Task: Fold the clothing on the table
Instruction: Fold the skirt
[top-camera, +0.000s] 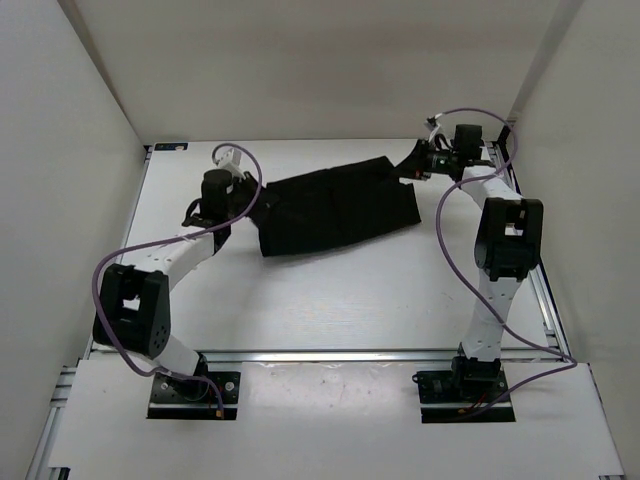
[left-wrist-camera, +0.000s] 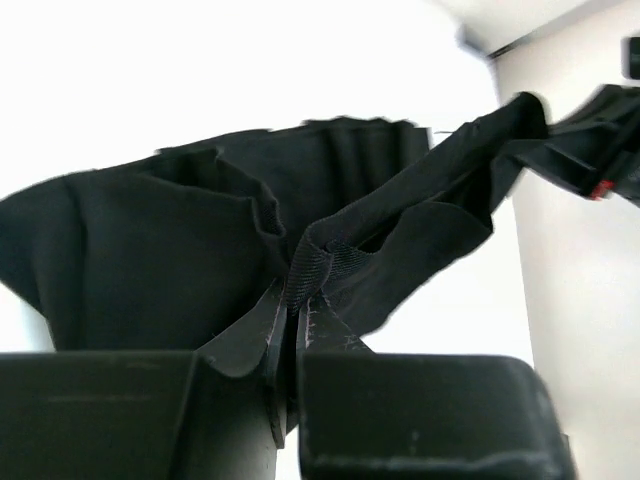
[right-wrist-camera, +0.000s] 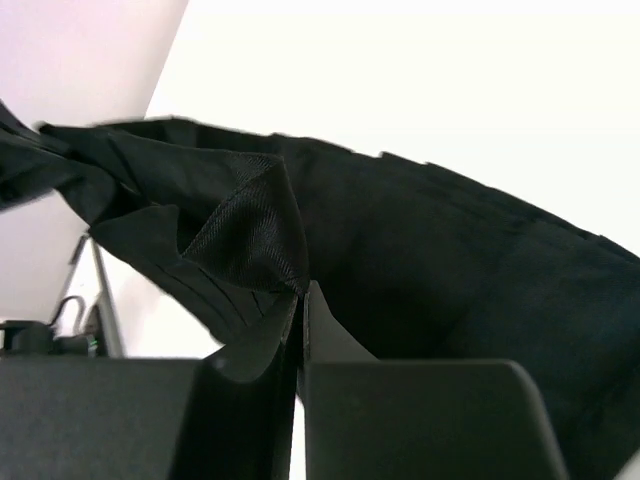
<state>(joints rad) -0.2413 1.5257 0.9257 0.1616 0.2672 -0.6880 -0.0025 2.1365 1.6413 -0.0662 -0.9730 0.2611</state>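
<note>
At the left of the overhead view my left hand (top-camera: 246, 204) is pinched shut on the left end of the black, soft, pleated fabric clothing (top-camera: 335, 208). A purple cable (top-camera: 125, 251) loops out beside that forearm. In the left wrist view, the left hand (left-wrist-camera: 298, 300) squeezes a bunched ridge of woven hem between fingers that nearly touch. The clothing (left-wrist-camera: 150, 250) fans out behind it and hides part of the surface. A lifted band of the fabric runs to the upper right of the frame.

The clothing lies across the upper middle of the flat white tabletop (top-camera: 330, 300), stretched between both hands. An aluminium rail (top-camera: 330, 355) crosses the lower frame just beyond my arm bases.

At the upper right my right hand (top-camera: 413, 165) is clamped on the clothing's far right corner, near the white side wall (top-camera: 600, 200). A second purple cable (top-camera: 441, 225) hangs beside that arm. In the right wrist view, the right hand (right-wrist-camera: 300, 295) is closed tight on a folded corner of the clothing (right-wrist-camera: 450, 270), which fills the middle and right of the frame.
</note>
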